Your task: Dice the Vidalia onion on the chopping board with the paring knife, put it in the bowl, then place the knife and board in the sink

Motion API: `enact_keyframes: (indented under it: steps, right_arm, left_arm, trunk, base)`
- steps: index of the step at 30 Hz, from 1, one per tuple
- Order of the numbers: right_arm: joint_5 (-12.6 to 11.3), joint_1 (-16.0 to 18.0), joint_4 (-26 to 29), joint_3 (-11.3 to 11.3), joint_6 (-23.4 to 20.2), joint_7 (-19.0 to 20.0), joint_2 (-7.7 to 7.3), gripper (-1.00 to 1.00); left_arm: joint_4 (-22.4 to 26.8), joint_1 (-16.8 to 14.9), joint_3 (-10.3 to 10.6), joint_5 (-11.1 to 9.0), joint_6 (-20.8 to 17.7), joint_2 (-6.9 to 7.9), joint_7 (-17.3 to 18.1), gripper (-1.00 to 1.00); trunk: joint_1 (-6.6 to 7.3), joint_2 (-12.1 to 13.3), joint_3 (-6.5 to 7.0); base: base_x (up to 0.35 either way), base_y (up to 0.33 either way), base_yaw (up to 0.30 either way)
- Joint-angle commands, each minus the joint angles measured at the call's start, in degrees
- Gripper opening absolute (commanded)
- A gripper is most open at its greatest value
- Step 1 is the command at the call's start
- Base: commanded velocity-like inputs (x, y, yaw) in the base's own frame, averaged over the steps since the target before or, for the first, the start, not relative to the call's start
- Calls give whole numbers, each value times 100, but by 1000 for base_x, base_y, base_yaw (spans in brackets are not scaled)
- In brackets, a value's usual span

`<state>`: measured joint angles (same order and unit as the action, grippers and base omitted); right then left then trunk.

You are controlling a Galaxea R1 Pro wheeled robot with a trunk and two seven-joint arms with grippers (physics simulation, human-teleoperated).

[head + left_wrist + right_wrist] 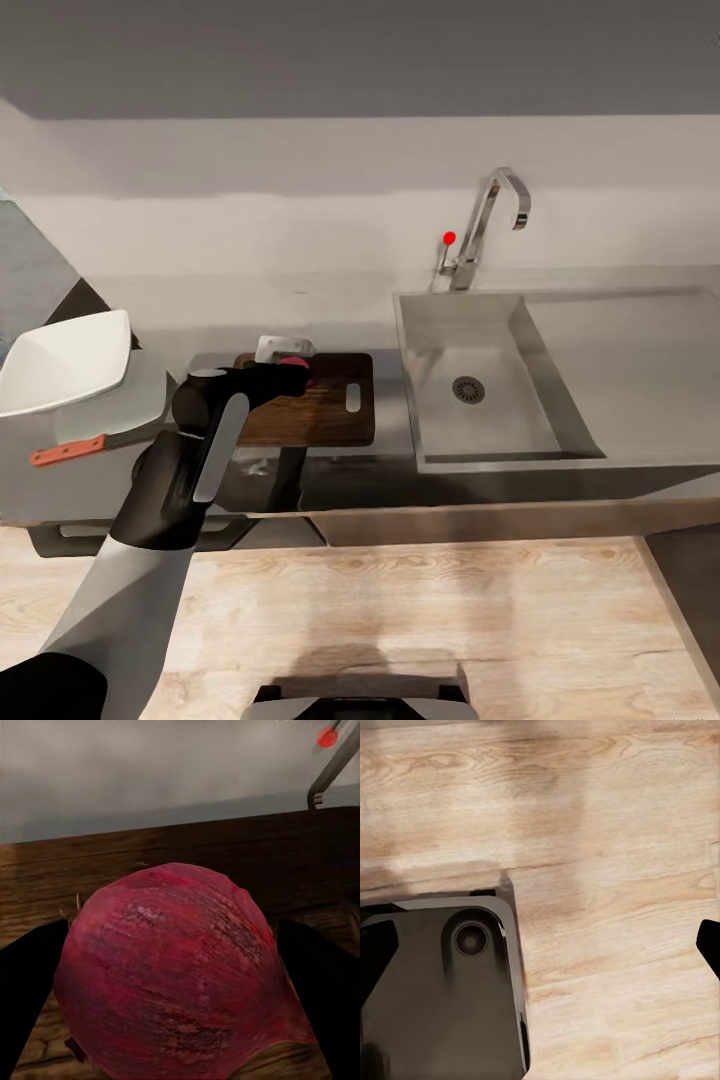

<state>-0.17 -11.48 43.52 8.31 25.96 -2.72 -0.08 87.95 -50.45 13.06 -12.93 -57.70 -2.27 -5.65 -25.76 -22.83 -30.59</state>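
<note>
Onion delivery: the left claw (176,982), its dark fingers (30,990) closed against the pinkish-red rounded Vidalia onion (172,975), holds it over the brown wooden chopping board (325,400). Best lowered gently onto the board's middle before letting go, lest it roll.

The chopping board (320,405) was the landmark. Its near half and the end with the handle slot lay bare, open to approach from the front. Its far left corner was crowded by the left hand (290,366) closed round the Vidalia onion (172,975). Right of the board, the sink (500,440) basin lay open; the tap (490,225) rose behind it. Left of the board, the bowl (70,360) and paring knife (70,452) crowded the tabletop (390,470).
</note>
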Motion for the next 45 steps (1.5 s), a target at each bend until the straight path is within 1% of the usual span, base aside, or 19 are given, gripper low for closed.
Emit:
enact_keyframes:
  steps: [1, 7, 20, 21, 42, 45]
  right_arm:
    - [-1, -4, 8, -5, 6, -18, -1, 100]
    - [-1, -4, 8, -5, 6, -18, 0, 100]
    - [-1, -4, 8, -5, 6, -18, -1, 100]
    - [-1, -4, 8, -5, 6, -18, -1, 100]
    - [-1, -4, 8, -5, 6, -18, 1, 100]
    - [-1, -4, 8, -5, 6, -18, 1, 100]
  left_arm:
    - [3, -4, 4, -60, -22, -2, -59, -100]
    - [2, -1, 4, -60, -22, -2, -59, -100]
    - [13, -2, 4, -52, -22, -2, -59, -100]
    - [15, -1, 4, -52, -22, -2, -59, 100]
    - [14, -1, 4, -58, -22, -1, -59, 100]
    - [18, -1, 4, -55, -22, -2, -59, 100]
  trunk:
    - [-2, -9, -7]
    - [-2, -9, -7]
    - [-2, -9, -7]
    - [-2, -9, -7]
    - [-2, -9, -7]
    - [-2, -9, -7]
  base:
    - [-183, 0, 0]
    - [-102, 0, 0]
    - [-6, 0, 0]
    - [0, 0, 0]
    - [0, 0, 0]
    - [-143, 0, 0]
